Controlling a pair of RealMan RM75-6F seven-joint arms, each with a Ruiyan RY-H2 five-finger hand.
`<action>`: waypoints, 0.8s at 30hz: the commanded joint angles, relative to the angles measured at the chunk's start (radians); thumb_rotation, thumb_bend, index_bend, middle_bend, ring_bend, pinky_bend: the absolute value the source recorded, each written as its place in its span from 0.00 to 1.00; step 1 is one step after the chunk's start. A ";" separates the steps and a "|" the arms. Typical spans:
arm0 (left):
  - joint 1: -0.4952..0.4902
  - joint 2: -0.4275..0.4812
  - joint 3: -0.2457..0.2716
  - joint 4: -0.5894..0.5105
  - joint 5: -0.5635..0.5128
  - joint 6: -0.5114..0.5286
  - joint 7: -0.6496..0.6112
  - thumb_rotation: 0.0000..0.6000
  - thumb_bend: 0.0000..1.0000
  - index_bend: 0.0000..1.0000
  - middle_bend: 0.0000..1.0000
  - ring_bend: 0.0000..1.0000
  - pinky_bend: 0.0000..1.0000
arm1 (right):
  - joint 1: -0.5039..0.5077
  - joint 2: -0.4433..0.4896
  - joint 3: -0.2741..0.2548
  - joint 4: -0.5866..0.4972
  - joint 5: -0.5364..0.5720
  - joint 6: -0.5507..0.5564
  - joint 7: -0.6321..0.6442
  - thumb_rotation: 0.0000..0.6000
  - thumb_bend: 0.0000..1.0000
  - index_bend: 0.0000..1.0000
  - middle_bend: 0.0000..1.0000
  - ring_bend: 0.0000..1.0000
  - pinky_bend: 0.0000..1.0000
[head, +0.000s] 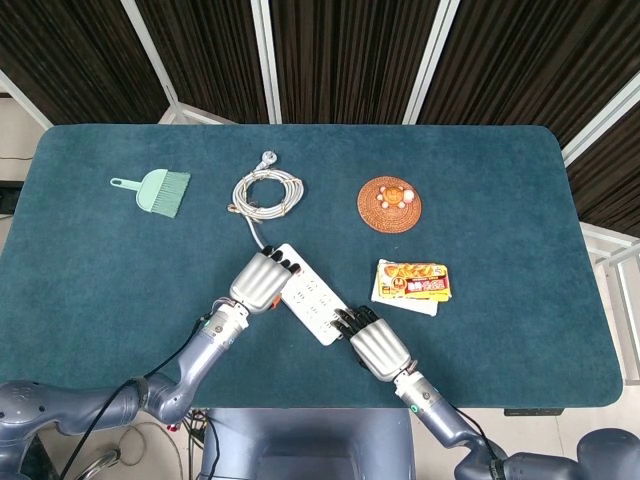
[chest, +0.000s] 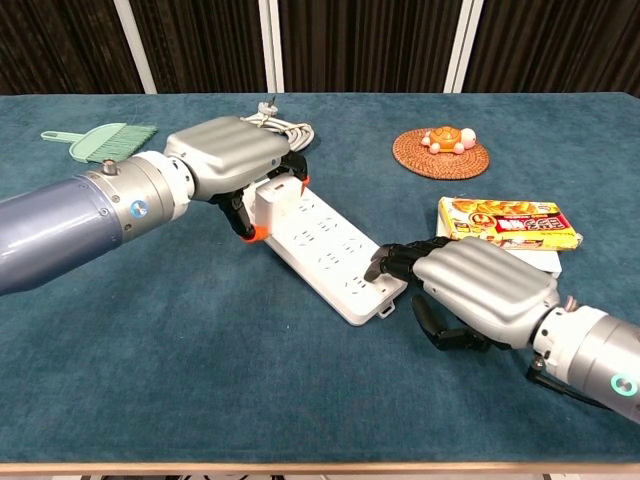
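A white power strip (chest: 325, 255) lay slantwise near the front middle of the teal tabletop (head: 90, 270), its cable running back to a coiled cord (head: 266, 191) behind it; the left robot hand (chest: 226, 160) sat over the strip's far end, fingers curled down around a white plug in that end so that it gripped the plug; the right robot hand (chest: 478, 290) lay at the near end, its dark fingertips (chest: 388, 262) resting on the strip's edge and the thumb tucked under the palm, clasping nothing; a yellow snack packet (chest: 508, 225) lay just beside the right robot hand on a white card; behind it a round woven coaster (head: 389, 204) carried a small orange figure; a green hand brush (head: 156, 191) lay well apart at the far left.
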 joint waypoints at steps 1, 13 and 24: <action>0.001 0.002 -0.003 -0.004 0.001 0.002 -0.002 1.00 0.42 0.62 0.66 0.31 0.29 | 0.000 -0.001 -0.001 0.001 0.000 -0.001 -0.001 1.00 0.89 0.29 0.24 0.22 0.22; 0.000 0.009 -0.010 -0.022 0.010 0.011 0.001 1.00 0.42 0.63 0.67 0.31 0.30 | -0.004 -0.009 -0.008 0.004 -0.002 -0.001 -0.003 1.00 0.89 0.29 0.24 0.22 0.22; -0.013 0.063 -0.088 -0.109 0.016 0.057 -0.013 1.00 0.42 0.63 0.66 0.31 0.30 | -0.007 -0.007 0.001 -0.018 -0.017 0.029 0.000 1.00 0.89 0.29 0.24 0.22 0.22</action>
